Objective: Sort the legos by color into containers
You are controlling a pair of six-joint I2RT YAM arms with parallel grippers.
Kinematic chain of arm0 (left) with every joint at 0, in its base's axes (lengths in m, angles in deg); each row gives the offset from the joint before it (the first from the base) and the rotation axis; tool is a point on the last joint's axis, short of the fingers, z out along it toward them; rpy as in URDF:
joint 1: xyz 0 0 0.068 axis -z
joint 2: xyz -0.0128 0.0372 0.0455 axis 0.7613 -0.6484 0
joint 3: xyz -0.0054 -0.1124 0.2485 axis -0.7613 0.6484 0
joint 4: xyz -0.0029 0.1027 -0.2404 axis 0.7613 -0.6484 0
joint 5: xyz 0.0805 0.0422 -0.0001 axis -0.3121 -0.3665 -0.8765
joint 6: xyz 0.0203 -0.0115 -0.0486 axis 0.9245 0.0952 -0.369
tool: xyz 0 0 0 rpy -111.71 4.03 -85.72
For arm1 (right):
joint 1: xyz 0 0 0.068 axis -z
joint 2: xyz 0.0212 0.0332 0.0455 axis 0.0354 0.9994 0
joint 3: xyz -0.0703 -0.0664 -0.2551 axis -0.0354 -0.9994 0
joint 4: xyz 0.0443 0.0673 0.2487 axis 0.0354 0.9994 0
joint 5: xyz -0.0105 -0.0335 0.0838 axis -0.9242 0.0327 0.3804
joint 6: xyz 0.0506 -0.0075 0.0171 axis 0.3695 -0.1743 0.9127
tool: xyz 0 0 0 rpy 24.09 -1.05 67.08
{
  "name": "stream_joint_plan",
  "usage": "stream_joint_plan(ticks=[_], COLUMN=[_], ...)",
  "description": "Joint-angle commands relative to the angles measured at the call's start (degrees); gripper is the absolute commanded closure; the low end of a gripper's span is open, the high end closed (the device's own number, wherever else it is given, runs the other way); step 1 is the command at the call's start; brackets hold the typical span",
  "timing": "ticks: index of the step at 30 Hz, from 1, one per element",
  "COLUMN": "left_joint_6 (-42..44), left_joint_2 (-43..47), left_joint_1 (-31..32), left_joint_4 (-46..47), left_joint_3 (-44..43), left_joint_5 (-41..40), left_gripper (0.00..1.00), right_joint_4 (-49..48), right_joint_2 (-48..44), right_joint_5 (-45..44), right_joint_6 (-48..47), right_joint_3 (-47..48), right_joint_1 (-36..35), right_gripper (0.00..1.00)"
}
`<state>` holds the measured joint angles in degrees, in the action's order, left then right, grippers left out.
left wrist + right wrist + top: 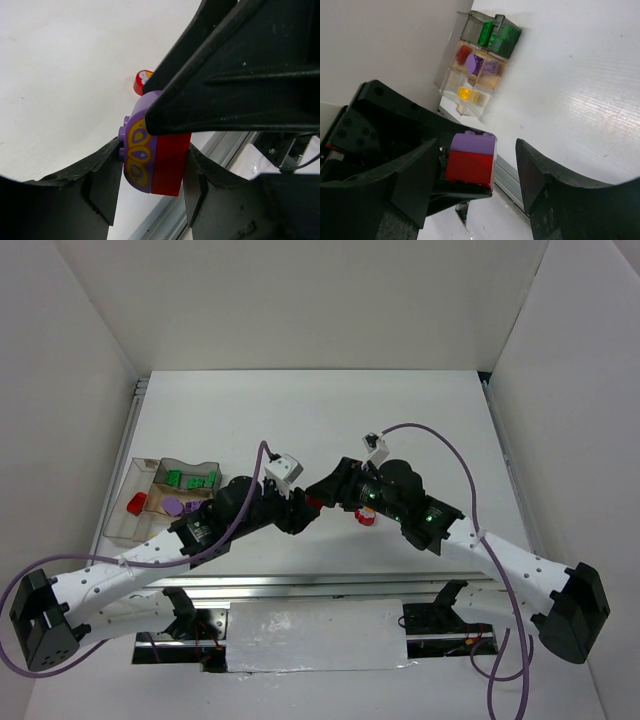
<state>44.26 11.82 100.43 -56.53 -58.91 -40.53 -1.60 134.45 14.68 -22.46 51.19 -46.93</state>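
Most of the legos are already in the containers (122, 523) at the table's (400, 420) left edge, with green bricks (500, 36), purple pieces (482, 65), a red piece (462, 52) and a yellow brick (466, 93) apparently each in their own compartment. By my reckoning 2 jobs are left: a purple rounded piece (136, 155) stuck to a red brick (167, 165), held up near the table's middle, and a small red round piece (142, 81) lying on the table beyond. The left gripper (150, 167) pinches that joined pair from both sides, while the right gripper (475, 150) has its fingers spread wide around it, 1 close beside the red brick and the other well apart.
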Motion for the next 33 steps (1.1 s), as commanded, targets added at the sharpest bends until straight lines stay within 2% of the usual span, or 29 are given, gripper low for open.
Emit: stream_joint_plan(ticks=[1, 3, 5, 6, 7, 9, 10, 11, 12, 13, 15, 16, 20, 22, 25, 26, 29, 30, 33], left_joint_6=[2.64, 2.9, 2.99, 2.91, 2.9, 2.82, 2.73, 2.56, 2.64, 2.64, 2.47, 2.38, 3.08, 3.25, 4.04, 4.57, 6.41, 7.55, 7.83], left_joint_2=[1.5, 1.59, 1.85, 1.94, 2.12, 2.73, 3.08, 3.35, 3.44, 3.7, 4.14, 4.66, 5.55, 5.81, 6.16, 6.42, 7.65, 8.18, 8.71], left_joint_1=[0.3, 0.39, 0.39, 0.39, 0.39, 0.39, 0.39, 0.39, 0.39, 0.39, 0.39, 0.39, 0.39, 0.39, 0.39, 0.3, 0.39, 0.39, 0.39], left_joint_4=[2.83, 2.22, 2.3, 2.3, 2.3, 2.12, 1.95, 1.78, 1.25, 1.16, 1.16, 1.16, -0.86, -7.5, -15.07, -16.15, -16.78, -16.34, -14.05], left_joint_3=[-2.23, -2.76, -2.85, -2.94, -2.85, -2.68, -2.76, -2.77, -2.77, -2.85, -2.77, -2.77, -4.16, -6.18, -10.49, -11.72, -12.26, -11.91, -10.33], left_joint_5=[-2.14, -2.5, -2.58, -2.76, -3.46, -4.25, -5.56, -6.18, -6.62, -6.89, -6.8, -6.11, -2.07, -1.1, 1.53, 5.55, 13.29, 19.76, 25.44], left_gripper=[1.0, 1.0, 1.0, 1.0, 1.0, 1.0, 0.94, 0.86, 0.77, 0.57, 0.29, 0.01, 0.01, 0.01, 0.0, 0.0, 0.0, 0.0, 0.0], right_joint_4=[-2.79, -4.37, -5.08, -5.34, -5.34, -5.78, -6.13, -6.48, -8.22, -9.63, -14.62, -15.96, -22.73, -23.09, -25.11, -27.47, -30.29, -32.04, -37.85], right_joint_2=[0.5, 0.76, 1.12, 1.46, 1.82, 1.99, 2.0, 1.91, 1.91, 1.65, 1.56, 1.56, 0.86, -0.81, -3.62, -4.24, -5.82, -5.74, -5.48], right_joint_5=[0.65, 1.97, 2.5, 2.94, 3.03, 3.29, 3.81, 4.17, 4.61, 6.18, 8.73, 10.48, 16.47, 18.66, 27.08, 34.07, 43.43, 48.85, 55.49], right_joint_6=[1.12, 1.74, 1.65, 1.65, 1.74, 2.18, 2.44, 2.36, 2.27, 1.57, 0.43, -0.19, -4.14, -9.12, -13.88, -14.77, -18.47, -18.04, -16.19], right_joint_3=[0.48, -0.22, -0.22, -0.22, -0.05, -0.14, -0.31, -0.49, -0.75, -1.62, -2.68, -3.47, -5.41, -5.94, -6.99, -7.17, -6.99, -7.34, -7.87], right_joint_1=[-0.62, -0.71, -0.8, -0.89, -0.89, -0.97, -0.97, -0.89, -0.97, -0.8, -0.54, -0.01, 3.15, 5.51, 8.42, 9.91, 10.36, 10.36, 10.28], right_gripper=[0.3, 0.33, 0.42, 0.54, 0.77, 0.9, 0.92, 0.94, 1.0, 1.0, 1.0, 1.0, 1.0, 1.0, 1.0, 1.0, 1.0, 1.0, 1.0])
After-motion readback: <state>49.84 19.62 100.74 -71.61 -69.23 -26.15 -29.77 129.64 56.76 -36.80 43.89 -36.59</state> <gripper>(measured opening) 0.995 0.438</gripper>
